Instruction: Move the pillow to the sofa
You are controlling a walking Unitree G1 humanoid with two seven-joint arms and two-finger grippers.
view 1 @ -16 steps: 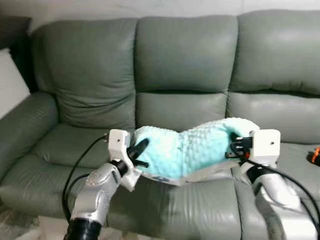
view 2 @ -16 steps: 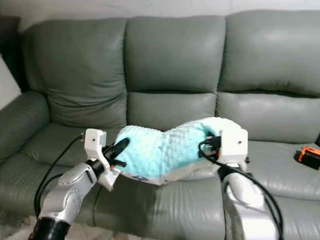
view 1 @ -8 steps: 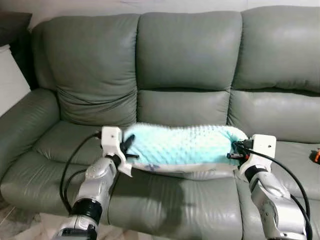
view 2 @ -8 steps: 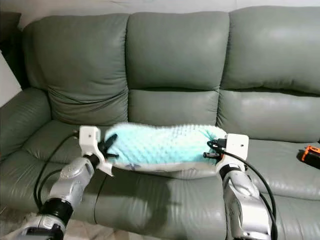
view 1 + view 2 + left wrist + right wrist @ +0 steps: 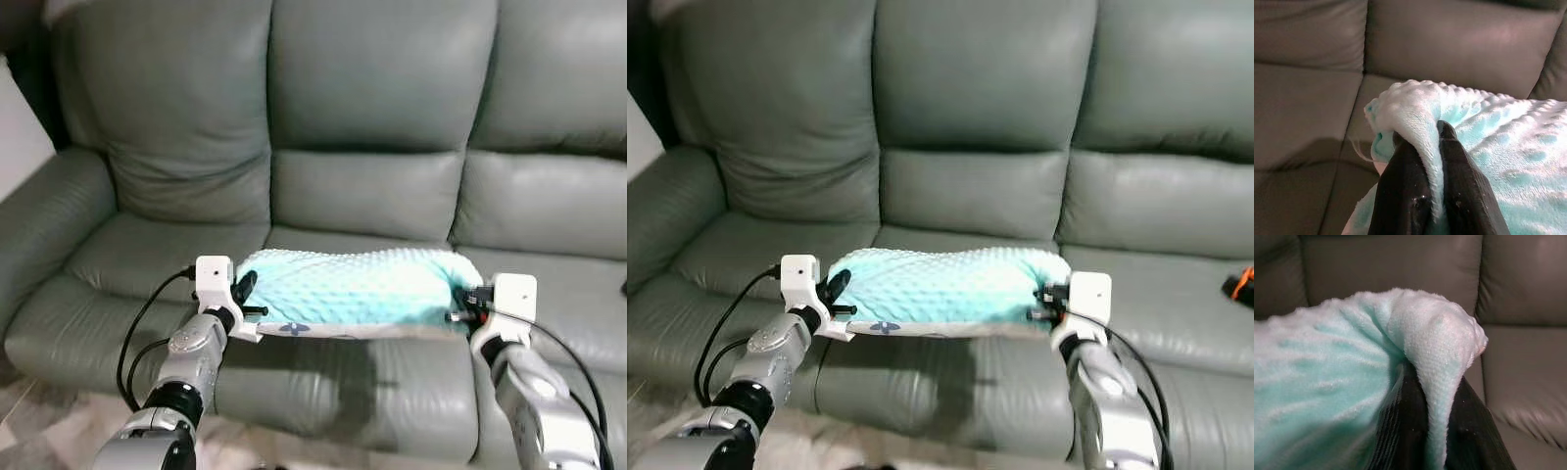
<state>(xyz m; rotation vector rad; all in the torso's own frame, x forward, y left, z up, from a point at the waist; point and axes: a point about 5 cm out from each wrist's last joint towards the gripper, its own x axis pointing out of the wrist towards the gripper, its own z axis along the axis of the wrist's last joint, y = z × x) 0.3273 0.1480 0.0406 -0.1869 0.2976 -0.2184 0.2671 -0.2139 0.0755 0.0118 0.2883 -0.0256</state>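
A mint-green dotted pillow (image 5: 358,291) with a white patterned underside stretches flat between my two grippers, just above the middle seat cushion of the grey-green leather sofa (image 5: 362,113). My left gripper (image 5: 245,294) is shut on the pillow's left end; in the left wrist view its black fingers (image 5: 1403,191) pinch a fold of the fabric (image 5: 1420,117). My right gripper (image 5: 460,302) is shut on the right end, and in the right wrist view the plush corner (image 5: 1440,342) is squeezed between its fingers (image 5: 1405,431).
The sofa's left armrest (image 5: 44,225) rises at the left. A small orange and black object (image 5: 1239,285) lies on the right seat cushion. A strip of pale floor (image 5: 59,431) runs before the sofa's front edge.
The pillow has gone from bunched and raised to stretched flat and lower over the middle seat. Both grippers moved apart and down. The camera has tilted downward and come closer to the sofa.
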